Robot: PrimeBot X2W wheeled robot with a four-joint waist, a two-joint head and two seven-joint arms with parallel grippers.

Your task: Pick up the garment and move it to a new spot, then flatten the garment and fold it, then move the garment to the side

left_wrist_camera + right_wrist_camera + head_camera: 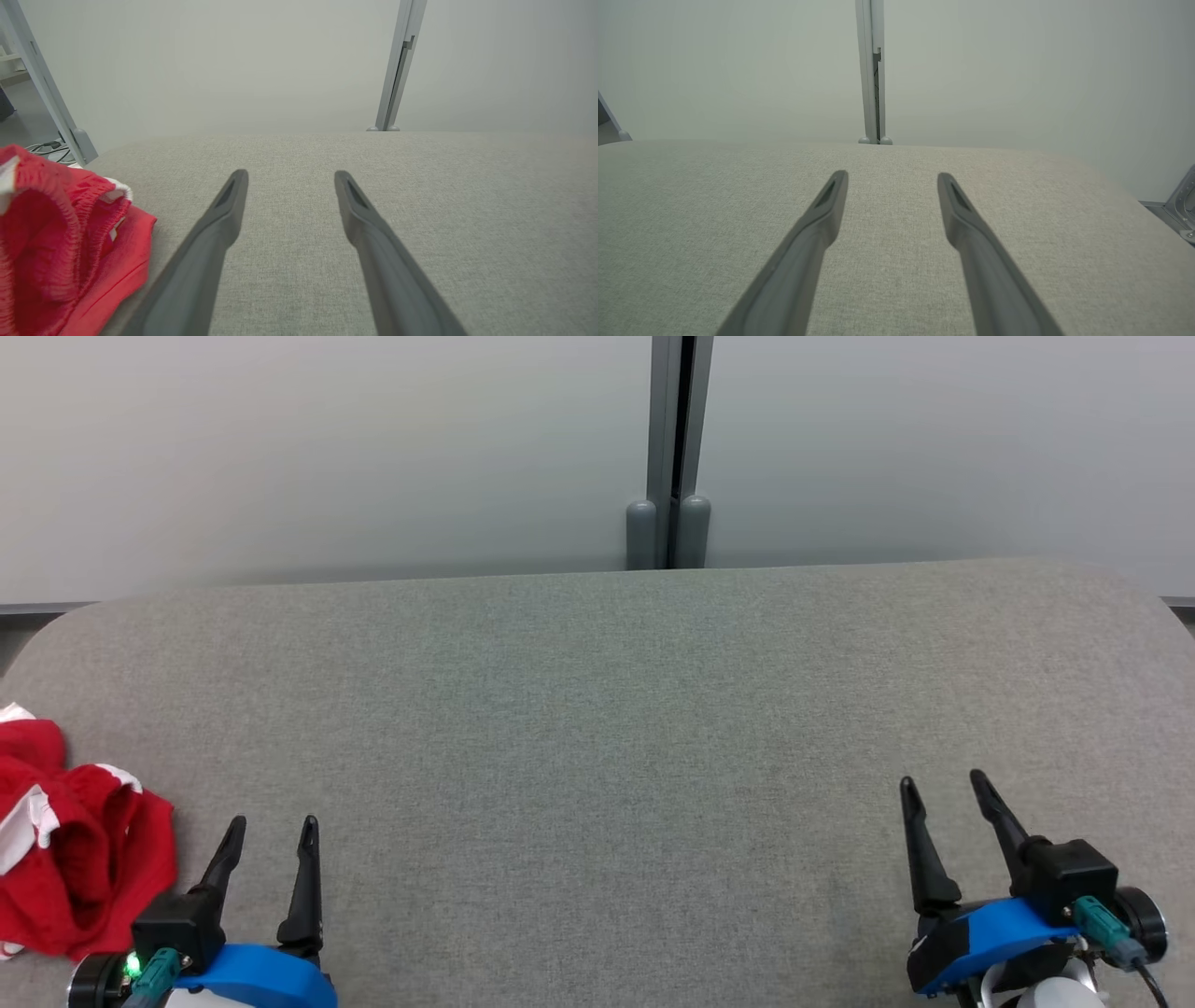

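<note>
Grey woven fabric covers a broad table (597,709) with rounded far corners in the head view; its far edge runs along pale wall panels (327,448) split by a grey upright post (674,448). Most of the tabletop between the arms lies bare. A crumpled red garment with white trim (75,859) sits at the near left edge, partly cut off by the frame. The left gripper (274,823) hovers just beside it, to its right and not touching, fingers parted moderately with nothing between them. The right gripper (941,780) is well apart at the near right, parted about as far and likewise holding nothing.

From the left wrist, the left gripper (290,175) points across bare cloth towards the post (397,70), jaws apart. The garment (56,242) bunches at the left, its ribbed waistband standing up, close to the table's rounded corner. A slanted grey frame leg (42,93) stands beyond that corner.

From the right wrist, the right gripper (892,175) stands apart over bare table (668,210); the right edge curves away near a metal bracket (1181,210).
</note>
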